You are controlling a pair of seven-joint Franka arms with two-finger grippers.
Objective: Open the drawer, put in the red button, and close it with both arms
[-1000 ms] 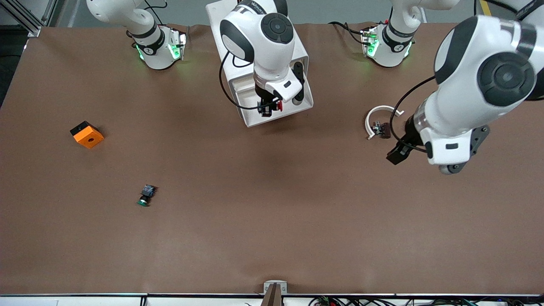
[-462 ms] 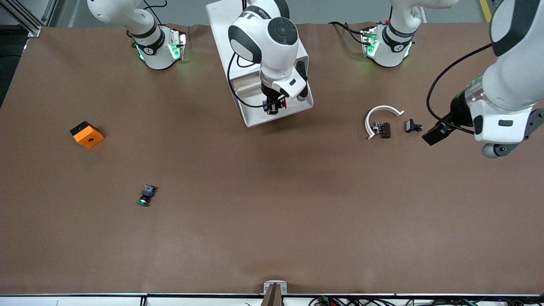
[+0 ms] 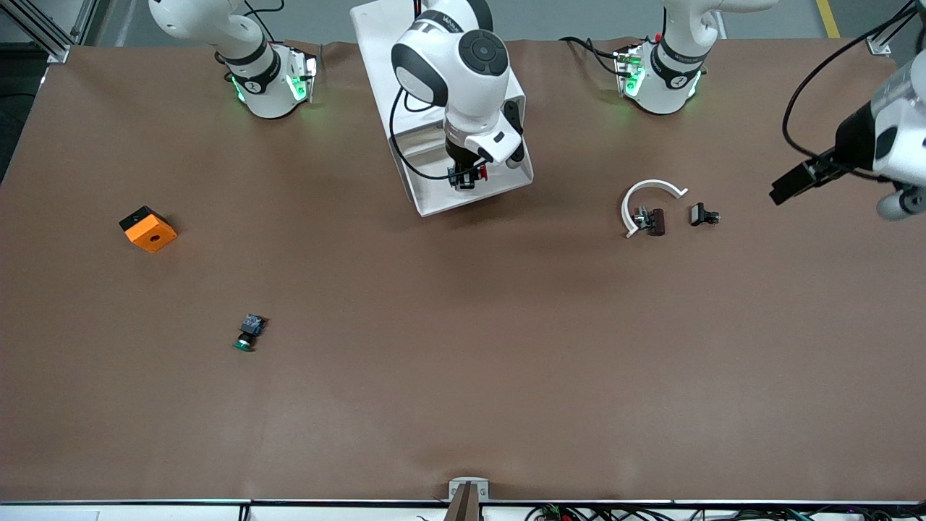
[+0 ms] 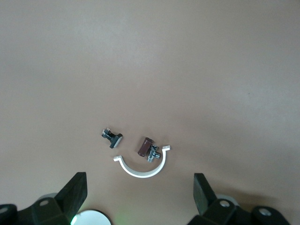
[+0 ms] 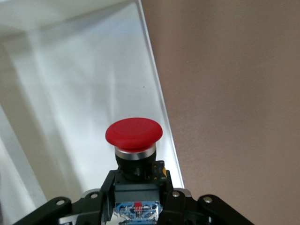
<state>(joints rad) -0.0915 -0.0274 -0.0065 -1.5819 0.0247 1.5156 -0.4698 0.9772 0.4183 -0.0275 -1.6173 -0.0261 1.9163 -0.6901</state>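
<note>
Brown tabletop [image 3: 463,376] carries a white cabinet [image 3: 376,43] with its drawer [image 3: 423,155] pulled open. Over that drawer hangs the right gripper [image 3: 465,177], fingers closed on the red button [image 5: 134,133]. Near the left arm's end, the left gripper [image 3: 794,182] hovers with fingers [image 4: 75,190] spread wide, empty. An orange block [image 3: 147,229] and green button [image 3: 247,333] lie well apart.
</note>
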